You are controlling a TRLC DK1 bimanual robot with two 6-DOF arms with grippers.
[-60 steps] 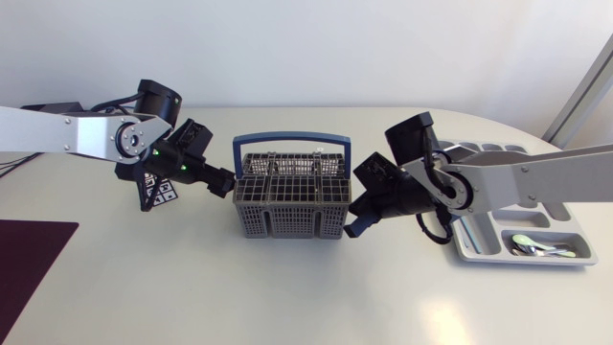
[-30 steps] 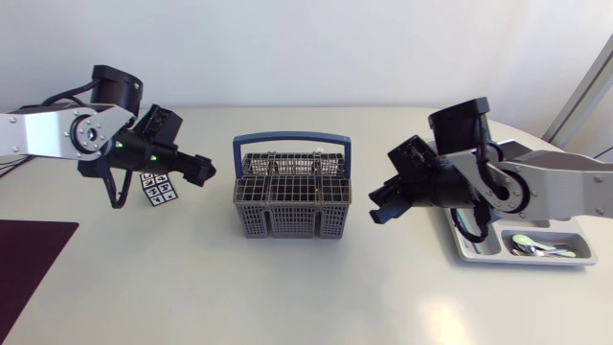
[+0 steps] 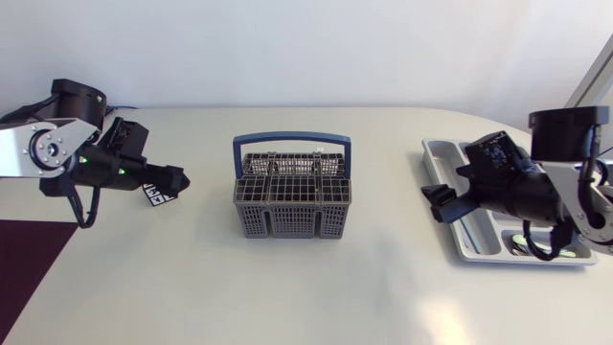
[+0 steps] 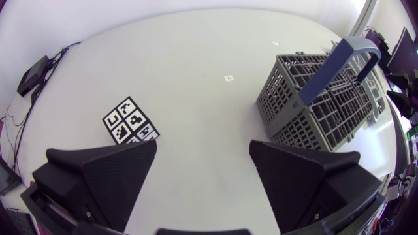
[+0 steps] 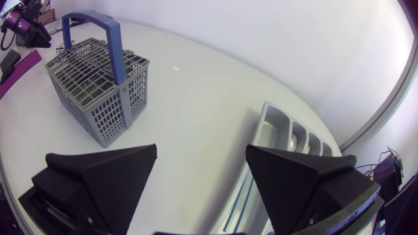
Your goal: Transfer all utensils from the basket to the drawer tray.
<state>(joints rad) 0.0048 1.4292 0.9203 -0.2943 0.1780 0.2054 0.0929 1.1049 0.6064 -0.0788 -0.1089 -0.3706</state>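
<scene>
Basket (image 3: pixel 292 203) between left gripper (image 3: pixel 174 179) and right gripper (image 3: pixel 440 202), touching neither

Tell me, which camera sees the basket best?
The head view: the basket sits in the middle, whole, with its grid top and blue handle showing. The left wrist view and the right wrist view each show it slanted, from one side.

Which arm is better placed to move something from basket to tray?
Probably the right: the right tool, open, hangs at the grey plastic drawer tray, facing the grey slotted basket with a blue handle. The left tool is on the basket's far side from the tray.
</scene>
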